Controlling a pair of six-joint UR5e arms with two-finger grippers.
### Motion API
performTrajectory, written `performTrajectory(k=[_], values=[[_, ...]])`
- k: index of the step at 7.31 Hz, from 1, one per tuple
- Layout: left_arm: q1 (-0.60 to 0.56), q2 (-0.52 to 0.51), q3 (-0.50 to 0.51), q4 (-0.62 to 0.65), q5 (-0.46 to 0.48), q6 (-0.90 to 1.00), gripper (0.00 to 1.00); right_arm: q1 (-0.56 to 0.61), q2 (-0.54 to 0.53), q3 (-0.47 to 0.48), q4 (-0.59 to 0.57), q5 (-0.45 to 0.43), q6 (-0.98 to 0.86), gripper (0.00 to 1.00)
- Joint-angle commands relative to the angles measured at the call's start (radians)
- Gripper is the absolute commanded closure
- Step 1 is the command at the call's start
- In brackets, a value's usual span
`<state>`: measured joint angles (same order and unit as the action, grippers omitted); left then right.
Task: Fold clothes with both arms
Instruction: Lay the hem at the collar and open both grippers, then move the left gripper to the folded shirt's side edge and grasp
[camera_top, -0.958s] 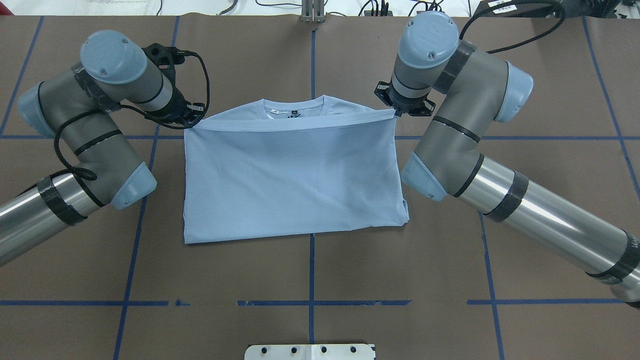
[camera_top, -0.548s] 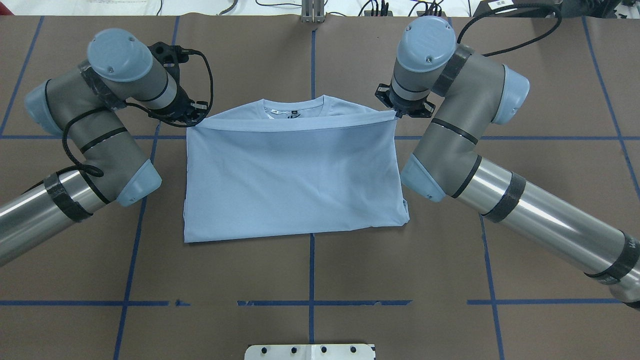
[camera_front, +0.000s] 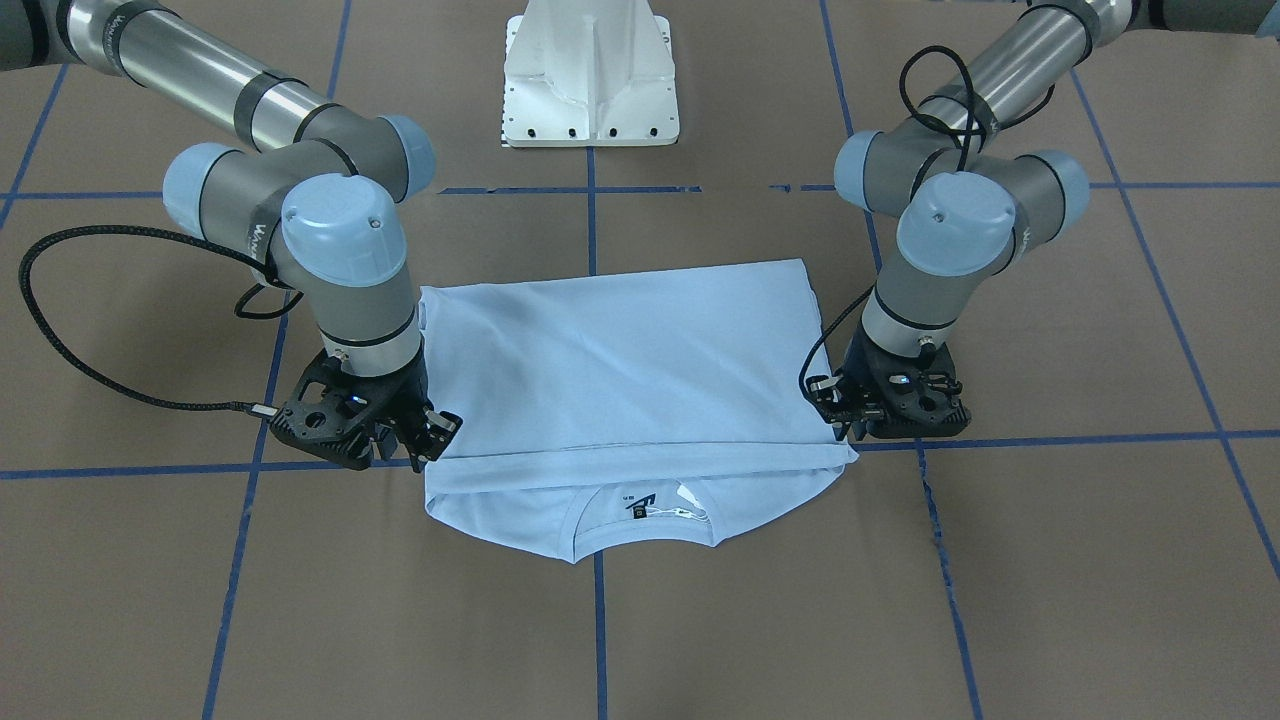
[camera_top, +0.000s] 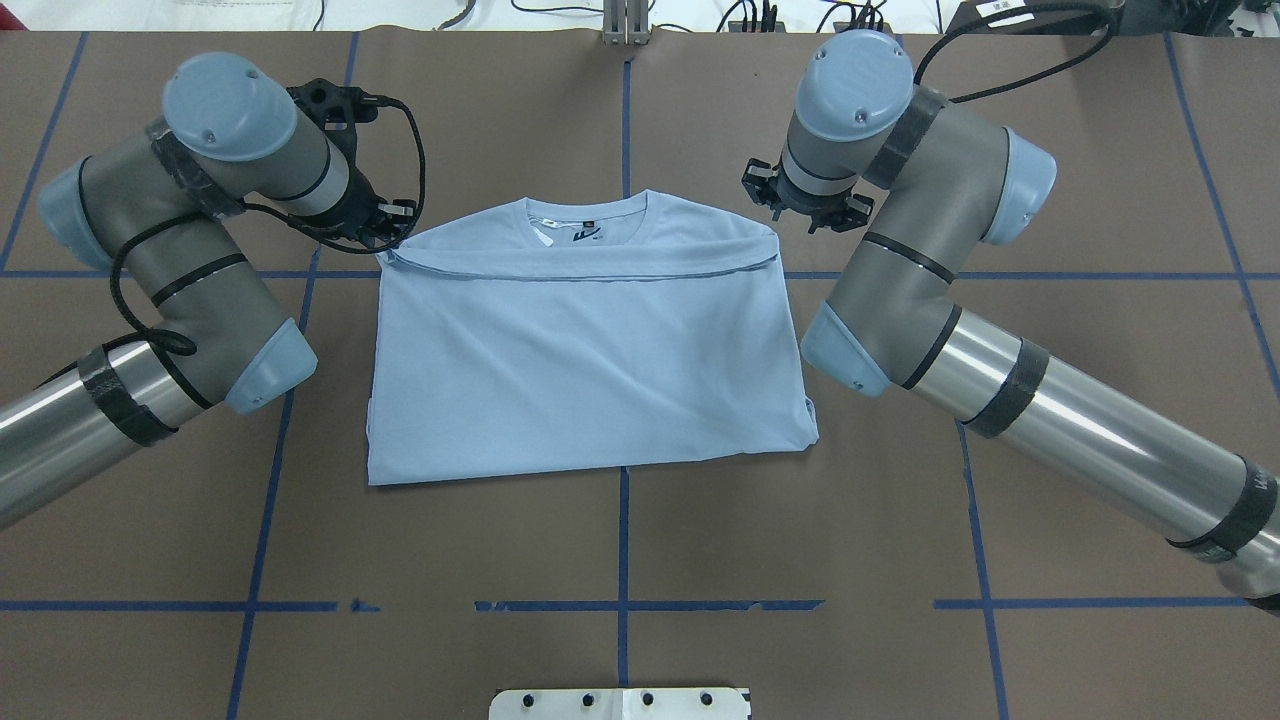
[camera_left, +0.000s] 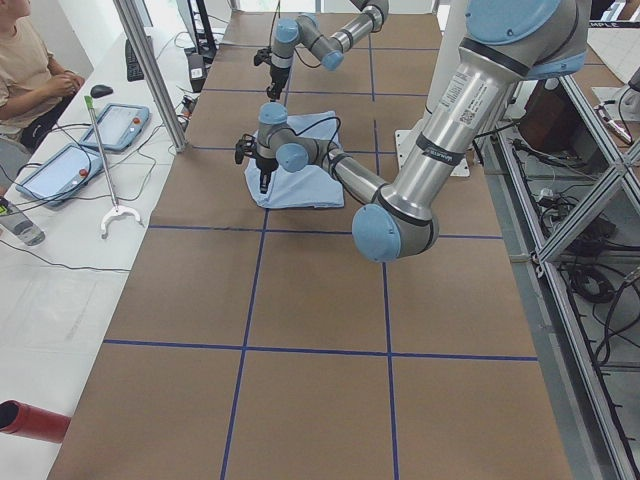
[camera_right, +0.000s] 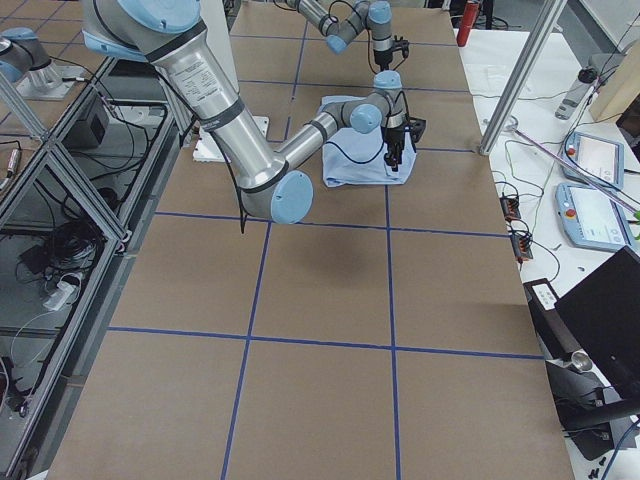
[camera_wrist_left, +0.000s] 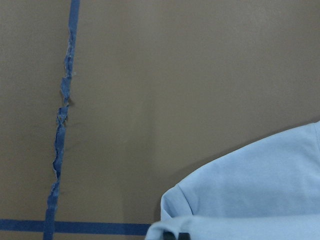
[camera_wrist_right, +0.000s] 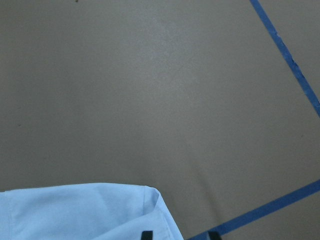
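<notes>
Brown table (camera_top: 800, 520): one T-shirt (camera_top: 590, 370), two arms (camera_top: 190, 280) (camera_top: 900, 280)

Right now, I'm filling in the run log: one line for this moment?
T-shirt: hem folded up short of collar | right hand: open, by hem corner | left hand: at hem corner, grip unclear

Overhead and front cameras face each other, sharing the T-shirt (camera_top: 590, 360) mid-frame; side views stand far, wrist views close.
</notes>
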<state>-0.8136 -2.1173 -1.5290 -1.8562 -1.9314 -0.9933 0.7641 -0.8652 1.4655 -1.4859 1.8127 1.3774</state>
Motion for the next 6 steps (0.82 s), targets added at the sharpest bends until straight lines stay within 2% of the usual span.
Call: performTrajectory(k=[1,3,5,6], values=[[0.01,0.069,-0.109,-0.01,-0.008,-0.002,0.0,0.027,0.0,0.006,0.003,0.046,-0.093,0.0],[0.08,0.249,-0.285,-0.058,-0.006,-0.057,0.0,0.027,0.0,0.007,0.006,0.046,-0.093,0.0],[0.184,0.307,-0.316,-0.148,0.006,-0.235,0.02,0.026,-0.003,0.01,0.007,0.046,-0.093,0.0],[0.217,0.344,-0.315,-0.194,0.049,-0.243,0.18,0.027,-0.003,0.01,0.007,0.046,-0.093,0.0]])
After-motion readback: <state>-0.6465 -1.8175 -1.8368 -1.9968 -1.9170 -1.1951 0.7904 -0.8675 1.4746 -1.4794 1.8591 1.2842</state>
